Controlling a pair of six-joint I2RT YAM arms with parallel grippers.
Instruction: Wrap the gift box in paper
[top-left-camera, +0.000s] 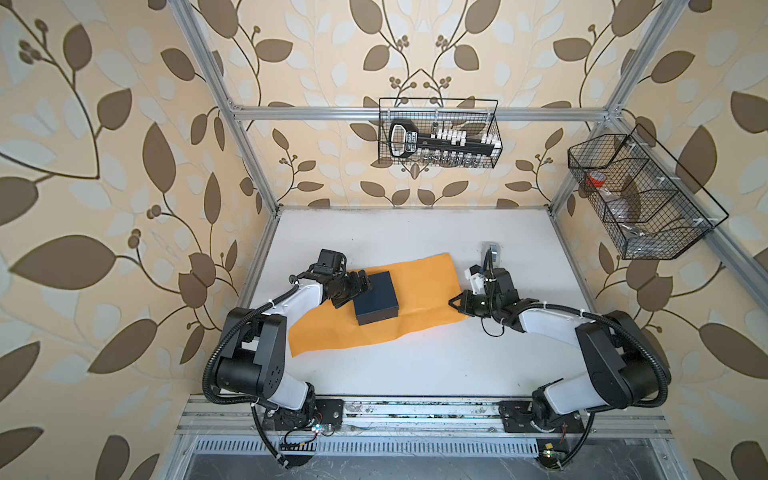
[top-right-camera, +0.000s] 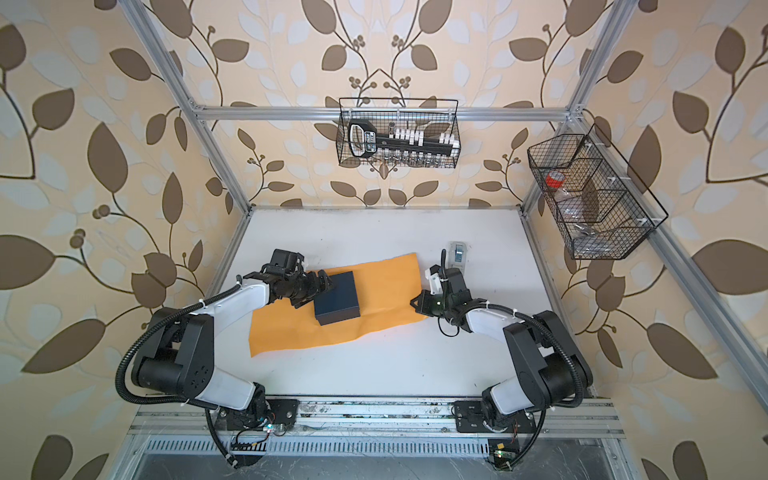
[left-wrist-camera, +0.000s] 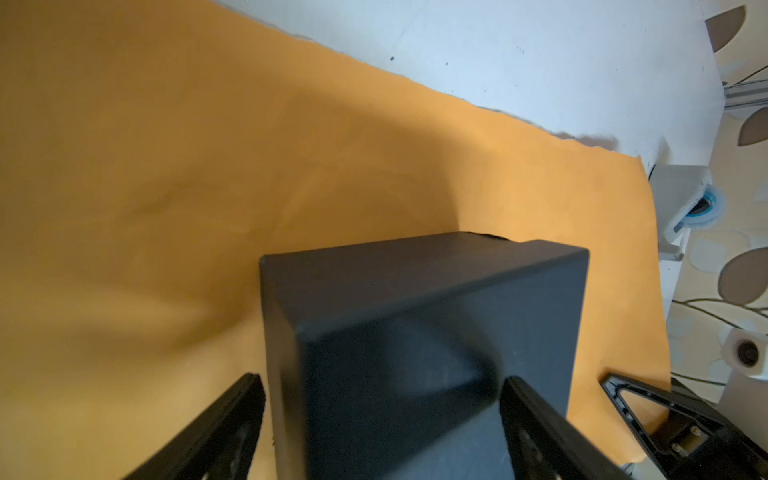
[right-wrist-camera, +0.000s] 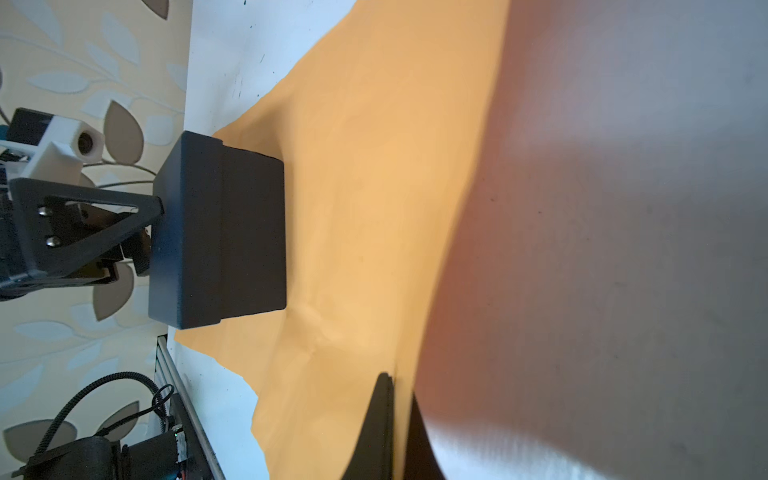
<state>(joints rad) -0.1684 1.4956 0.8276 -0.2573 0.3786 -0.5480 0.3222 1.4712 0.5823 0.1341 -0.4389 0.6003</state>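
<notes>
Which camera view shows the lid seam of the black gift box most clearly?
The right wrist view: the gift box is seen whole from the side, its seam a clear step. Both top views show the box small, mostly its top. The left wrist view shows the box close, blurred and cut off.

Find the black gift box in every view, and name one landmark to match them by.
Top view: gift box near picture centre, on the middle of the orange paper.
Top view: gift box on the paper, left of picture centre.
Left wrist view: close up, just ahead of the left gripper.
Right wrist view: far along the paper, left gripper at its far face.
Shared landmark: the orange paper beneath it, in all four.
</notes>
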